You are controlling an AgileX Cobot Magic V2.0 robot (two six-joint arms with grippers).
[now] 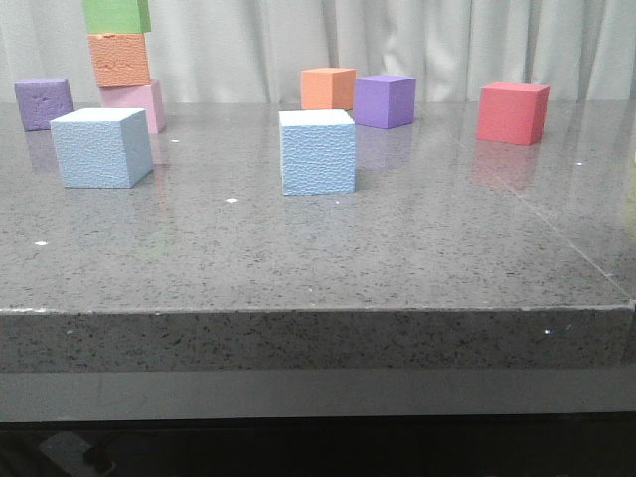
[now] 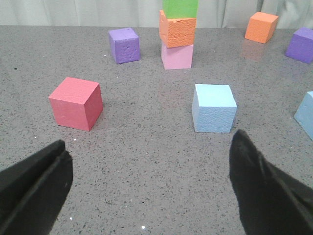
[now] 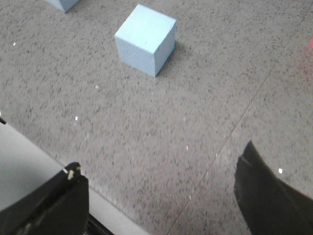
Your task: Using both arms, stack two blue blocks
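Note:
Two pale blue blocks stand apart on the grey table: one at the left (image 1: 99,147), one in the middle (image 1: 317,151). Neither gripper shows in the front view. In the left wrist view my left gripper (image 2: 149,139) is open and empty above bare table, with the left blue block (image 2: 214,107) just beyond one of its fingers (image 2: 264,186) and the other block (image 2: 305,115) at the picture's edge. In the right wrist view my right gripper (image 3: 160,157) is open and empty over the table's front edge, well short of the middle blue block (image 3: 145,39).
A stack of pink, orange and green cubes (image 1: 121,60) stands at the back left beside a purple cube (image 1: 43,102). Orange (image 1: 328,87), purple (image 1: 385,100) and red (image 1: 513,112) cubes stand at the back. Another red cube (image 2: 76,103) shows in the left wrist view.

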